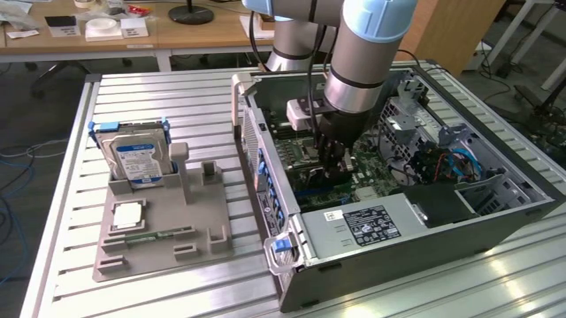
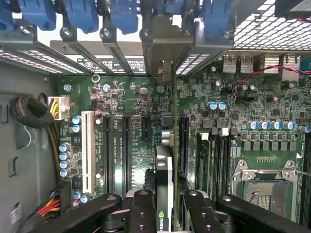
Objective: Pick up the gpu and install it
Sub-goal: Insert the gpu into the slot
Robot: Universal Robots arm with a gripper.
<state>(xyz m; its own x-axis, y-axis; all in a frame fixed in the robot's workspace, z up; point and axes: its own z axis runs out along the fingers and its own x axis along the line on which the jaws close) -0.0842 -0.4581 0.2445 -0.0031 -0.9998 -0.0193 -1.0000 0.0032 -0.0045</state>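
My gripper [image 1: 332, 162] is down inside the open computer case [image 1: 495, 222], over the green motherboard [image 1: 305, 142]. In the wrist view the gripper [image 2: 165, 213] is shut on the gpu [image 2: 165, 170], a thin card seen edge-on with a green logo between the black fingers [image 2: 141, 211]. The card stands upright across the motherboard [image 2: 131, 97], beside the long black expansion slots [image 2: 126, 145]. Its silvery end bracket [image 2: 163, 48] reaches the rear slot openings under the blue latches [image 2: 124, 14]. I cannot tell whether its edge sits in a slot. In the exterior view the gpu [image 1: 320, 177] is a dark sliver under the fingers.
On the exterior view's left a grey fixture tray [image 1: 159, 232] holds a hard drive [image 1: 132, 156], a square chip [image 1: 126, 213] and a memory stick [image 1: 146, 236]. Inside the case are the power supply [image 1: 372, 225], drive cage [image 1: 415, 126], CPU socket [image 2: 265, 184], white slot [image 2: 88, 150] and cable bundle [image 2: 29, 111].
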